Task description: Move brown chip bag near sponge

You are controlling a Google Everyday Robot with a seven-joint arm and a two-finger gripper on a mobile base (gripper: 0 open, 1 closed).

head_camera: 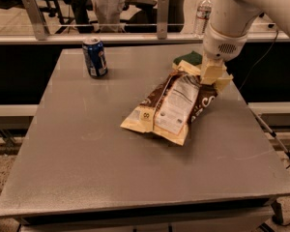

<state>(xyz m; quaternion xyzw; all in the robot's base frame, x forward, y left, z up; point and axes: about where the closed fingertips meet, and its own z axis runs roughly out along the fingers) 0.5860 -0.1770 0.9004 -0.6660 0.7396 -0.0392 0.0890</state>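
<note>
The brown chip bag [171, 108] lies on the grey table [87, 153], its label panel facing up, with its upper right end lifted. My gripper [211, 77] is at that upper right end, shut on the bag's corner. The sponge [189, 58], dark green on top, shows just behind the bag's lifted end, partly hidden by the bag and my gripper. The bag's top end lies right next to the sponge.
A blue soda can [95, 57] stands upright at the table's far left. A metal rail and a water bottle [203, 13] are behind the table. The table's right edge is close to my gripper.
</note>
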